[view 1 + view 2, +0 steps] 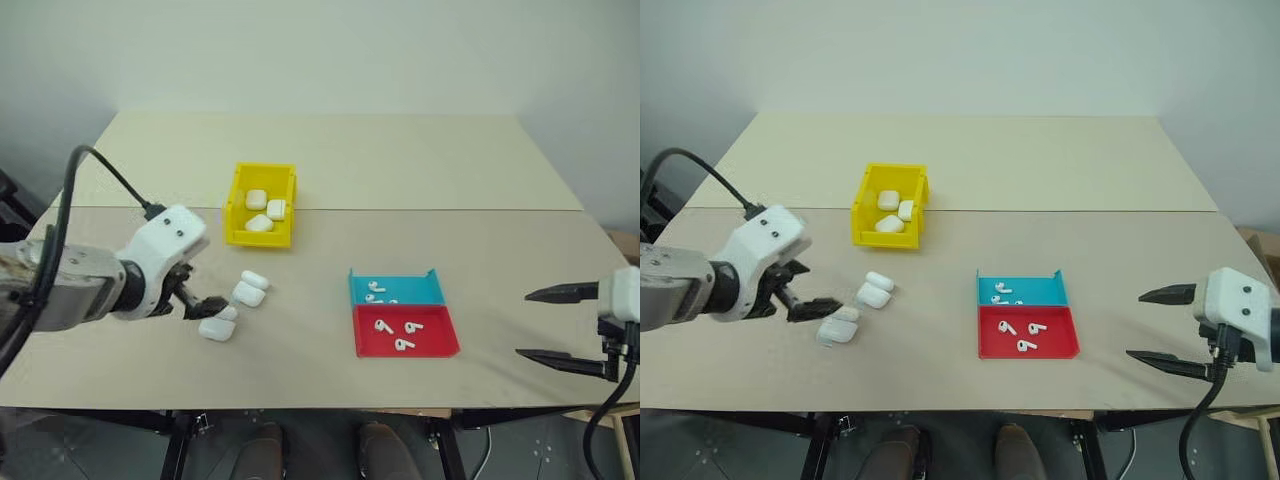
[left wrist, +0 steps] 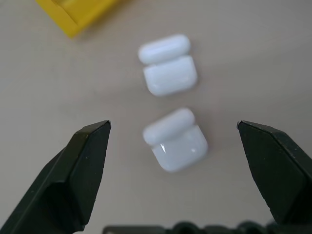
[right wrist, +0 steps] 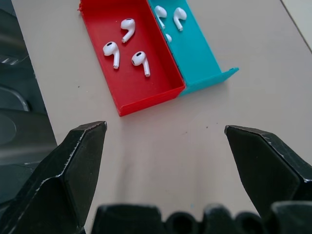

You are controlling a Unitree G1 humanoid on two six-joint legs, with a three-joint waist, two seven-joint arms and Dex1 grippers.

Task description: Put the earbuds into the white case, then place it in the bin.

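Left wrist view looks down between the left claw's [image 2: 174,141] two black fingers, spread wide with nothing between them but air, onto two white cases lying on the beige worktop [image 1: 400,170]: the nearer case [image 2: 176,140] sits centred in the gap with its lid flipped open, the farther case [image 2: 168,65] lies just beyond it, also open, and a corner of the yellow bin [image 2: 78,17] shows past them. The head views add that the bin [image 1: 236,212] already holds three more white cases. Right wrist view shows the right claw [image 3: 165,146], likewise fully spread and empty, above bare worktop short of the red tray [image 3: 146,92], where three earbuds [image 3: 125,48] lie loose, with the teal tray [image 3: 200,63] touching it and holding further earbuds.
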